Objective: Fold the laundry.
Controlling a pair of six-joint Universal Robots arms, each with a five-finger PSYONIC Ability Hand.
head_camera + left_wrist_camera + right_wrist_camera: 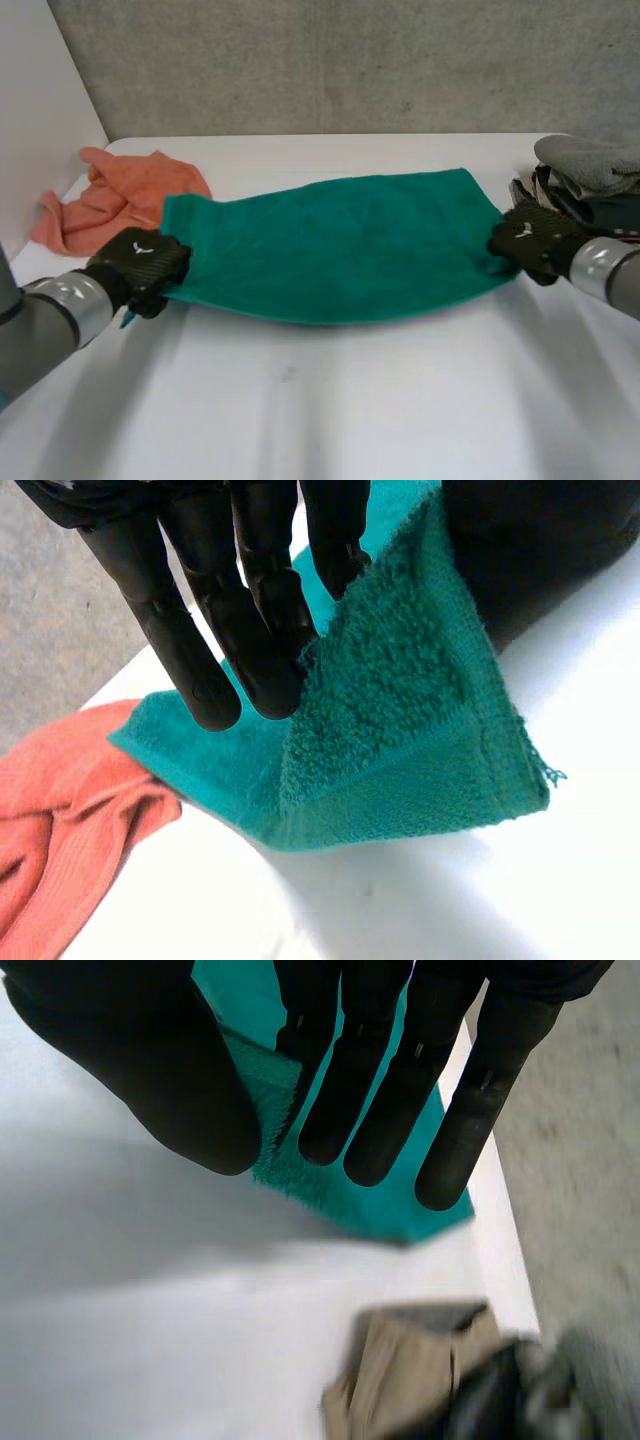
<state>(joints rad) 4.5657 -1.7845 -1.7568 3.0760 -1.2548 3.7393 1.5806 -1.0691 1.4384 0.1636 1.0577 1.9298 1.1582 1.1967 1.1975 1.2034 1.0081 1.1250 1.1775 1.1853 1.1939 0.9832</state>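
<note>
1. Green towel (340,250) lies spread across the middle of the white counter (320,410), stretched left to right between the two hands, its near edge sagging in a curve.
2. Left hand (140,262) is at the towel's near left corner. In the left wrist view its nearly straight fingers (270,630) pinch that corner against the thumb, and the corner stands up off the counter.
3. Right hand (528,240) is at the towel's right edge. In the right wrist view its straight fingers (380,1090) and thumb clamp a fold of the towel between them.
4. An orange cloth (120,195) lies crumpled at the far left, touching the towel's left end.
5. A pile of grey and dark clothes (590,175) sits at the far right, just beyond the right hand.
</note>
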